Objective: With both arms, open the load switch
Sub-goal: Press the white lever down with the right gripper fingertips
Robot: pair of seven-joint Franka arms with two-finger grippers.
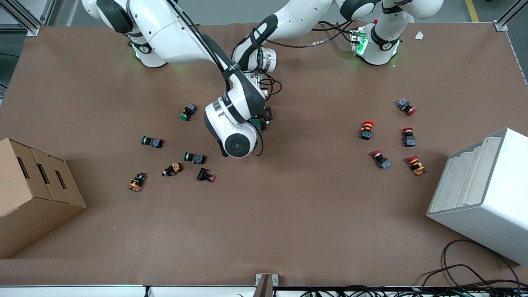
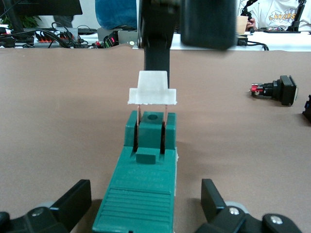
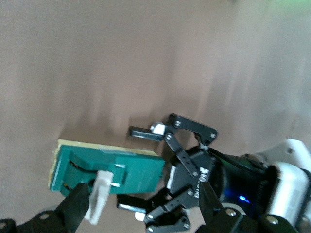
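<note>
The dark green load switch (image 1: 259, 124) (image 2: 146, 189) (image 3: 138, 170) lies flat at the table's middle. Its white toggle piece (image 2: 152, 90) (image 3: 99, 196) stands raised on two metal blades above the slot. My left gripper (image 2: 143, 206) (image 3: 138, 169) is open and straddles one end of the block, with a gap at each finger. My right gripper (image 3: 143, 208) is open over the toggle end. One of its fingers (image 2: 156, 48) hangs above the white toggle; the other stands well clear. In the front view the right wrist (image 1: 235, 138) hides most of the switch.
Green push buttons (image 1: 189, 111) (image 1: 152, 141) and orange-bodied ones (image 1: 137, 182) lie toward the right arm's end, red ones (image 1: 366, 129) (image 1: 408, 137) toward the left arm's end. A cardboard box (image 1: 29, 198) and a white rack (image 1: 482, 194) stand at the table's ends.
</note>
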